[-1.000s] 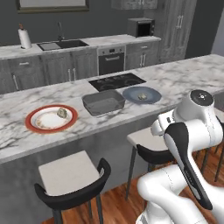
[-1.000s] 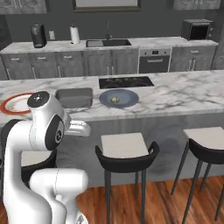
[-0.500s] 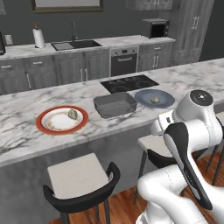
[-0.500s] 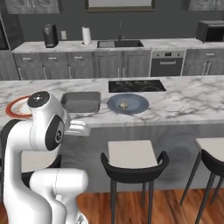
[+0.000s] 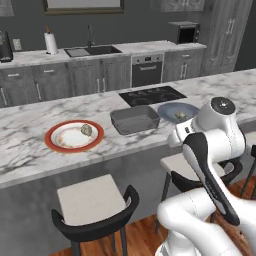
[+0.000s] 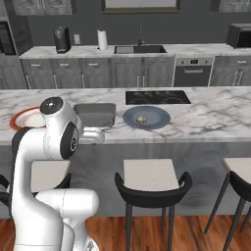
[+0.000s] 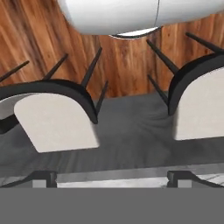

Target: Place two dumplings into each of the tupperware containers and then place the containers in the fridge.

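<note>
- White arm is folded up in the foreground of both base views, hand tucked low in front of the island.
- Gripper (image 7: 112,177) looks down at two stools (image 7: 59,122) and wood floor; its two dark fingers (image 7: 41,178) sit wide apart with nothing between them.
- Pale-seat, black-back stools (image 5: 95,205) stand along the near side of the marble island (image 5: 30,150).
- On the island, left to right in the left base view: a red-rimmed plate (image 5: 75,136) with a dumpling (image 5: 86,130) on it, a grey tub (image 5: 135,120) just beside it, then a blue plate (image 5: 176,112) holding another dumpling (image 5: 180,116).
- Right base view shows the same row: red plate (image 6: 24,117) half behind the arm, tub (image 6: 94,113), blue plate (image 6: 146,117) with its dumpling (image 6: 142,119).
- The tub has nothing in it.
- Black cooktop (image 5: 151,95) sits just behind the tub and blue plate.
- Back counter has a sink (image 6: 139,49), paper towel roll (image 6: 102,39), coffee maker (image 6: 61,40), and a microwave (image 5: 184,32), with an oven (image 6: 193,74) below.
</note>
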You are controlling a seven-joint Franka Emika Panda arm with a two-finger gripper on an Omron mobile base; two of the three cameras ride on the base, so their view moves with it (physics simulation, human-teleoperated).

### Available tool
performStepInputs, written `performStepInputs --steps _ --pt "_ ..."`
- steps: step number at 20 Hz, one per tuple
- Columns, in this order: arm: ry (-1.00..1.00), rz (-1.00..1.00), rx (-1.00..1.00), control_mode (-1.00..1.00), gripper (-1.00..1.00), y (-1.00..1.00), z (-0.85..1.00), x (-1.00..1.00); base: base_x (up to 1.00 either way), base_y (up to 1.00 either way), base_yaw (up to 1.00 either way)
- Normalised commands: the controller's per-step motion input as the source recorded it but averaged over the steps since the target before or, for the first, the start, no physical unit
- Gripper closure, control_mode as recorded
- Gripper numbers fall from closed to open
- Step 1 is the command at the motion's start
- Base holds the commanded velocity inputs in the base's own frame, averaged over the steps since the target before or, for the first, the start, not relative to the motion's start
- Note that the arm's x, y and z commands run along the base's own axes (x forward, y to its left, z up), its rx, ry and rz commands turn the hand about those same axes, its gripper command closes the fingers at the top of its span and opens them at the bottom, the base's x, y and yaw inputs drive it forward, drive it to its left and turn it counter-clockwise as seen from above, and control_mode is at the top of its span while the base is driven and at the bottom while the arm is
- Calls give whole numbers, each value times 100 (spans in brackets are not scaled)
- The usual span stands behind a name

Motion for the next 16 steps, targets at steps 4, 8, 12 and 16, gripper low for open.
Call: performStepInputs --steps 4,8,12,16 --pt "6 -12 0 -100 -100 -26 12 95 0 0 0" --pt "13 -11 3 -100 -100 -97 0 89 0 0 0" --pt "10 1 13 -100 -100 -91 1 87 0 0 0" --pt "3 7 9 -100 -100 -53 1 95 0 0 0"
